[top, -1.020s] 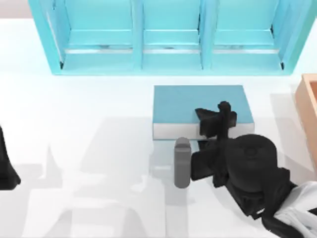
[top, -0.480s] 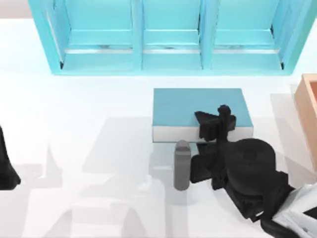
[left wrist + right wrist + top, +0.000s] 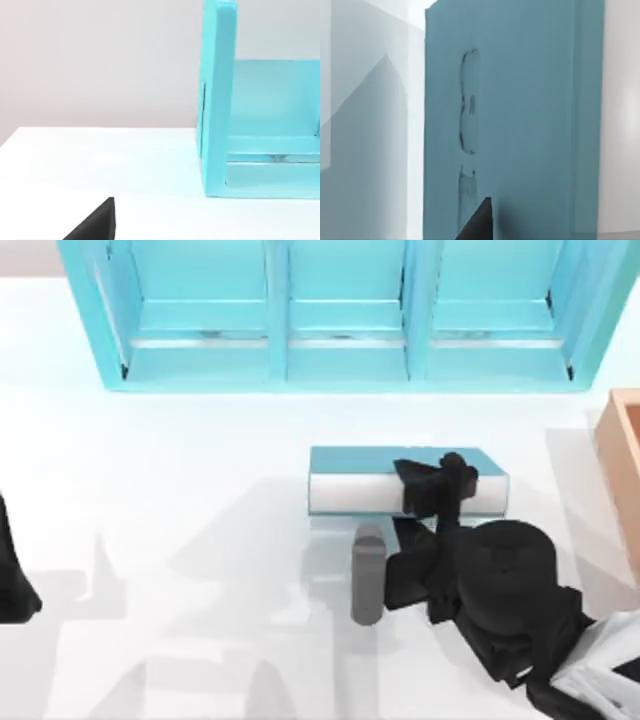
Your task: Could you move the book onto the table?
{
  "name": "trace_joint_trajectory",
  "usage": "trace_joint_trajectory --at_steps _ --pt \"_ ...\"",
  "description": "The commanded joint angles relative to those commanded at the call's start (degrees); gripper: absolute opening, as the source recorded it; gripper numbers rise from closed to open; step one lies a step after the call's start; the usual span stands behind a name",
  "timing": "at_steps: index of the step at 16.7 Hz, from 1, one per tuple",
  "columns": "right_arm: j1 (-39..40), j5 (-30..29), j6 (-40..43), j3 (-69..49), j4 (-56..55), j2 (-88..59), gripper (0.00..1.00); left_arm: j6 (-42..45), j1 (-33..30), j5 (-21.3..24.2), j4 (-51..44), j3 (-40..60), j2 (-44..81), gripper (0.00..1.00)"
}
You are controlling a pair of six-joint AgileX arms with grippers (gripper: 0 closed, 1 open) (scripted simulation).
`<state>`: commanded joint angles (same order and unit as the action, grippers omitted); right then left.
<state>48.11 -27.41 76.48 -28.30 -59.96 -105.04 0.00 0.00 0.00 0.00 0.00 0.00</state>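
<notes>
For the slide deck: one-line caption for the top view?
Right tool grips the book over the table, before the shelf.

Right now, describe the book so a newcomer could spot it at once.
Start at the light-blue shelf along the table's far edge. In front of its middle and right compartments lies the book, the right gripper at it. It is darker teal, with a white page edge.

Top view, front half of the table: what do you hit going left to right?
Left arm parked at the left edge → grey cylinder → right claw at the book → tan wooden box at the right edge. All on or over the white table.
</notes>
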Motion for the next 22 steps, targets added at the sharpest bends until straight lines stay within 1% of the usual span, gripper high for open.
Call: trace_joint_trajectory --at_steps 3,4,12,14,17,22 --pt "0.0 0.0 0.0 0.0 0.0 0.0 0.98 0.0 0.0 0.0 0.0 0.0 0.0 1.00" --pt "0.0 0.0 0.0 0.0 0.0 0.0 1.00 0.0 0.0 0.0 0.0 0.0 0.0 1.00" --pt "0.0 0.0 0.0 0.1 0.0 -0.1 1.00 0.0 0.0 0.0 0.0 0.0 0.0 1.00" --pt "0.9 -0.8 -0.5 0.4 0.6 0.4 1.00 0.0 0.0 0.0 0.0 0.0 0.0 1.00" --pt "6.7 -6.5 -3.4 2.7 4.1 3.4 1.00 0.0 0.0 0.0 0.0 0.0 0.0 1.00" --pt "25.0 -22.5 -11.2 9.1 14.1 12.1 1.00 0.0 0.0 0.0 0.0 0.0 0.0 1.00"
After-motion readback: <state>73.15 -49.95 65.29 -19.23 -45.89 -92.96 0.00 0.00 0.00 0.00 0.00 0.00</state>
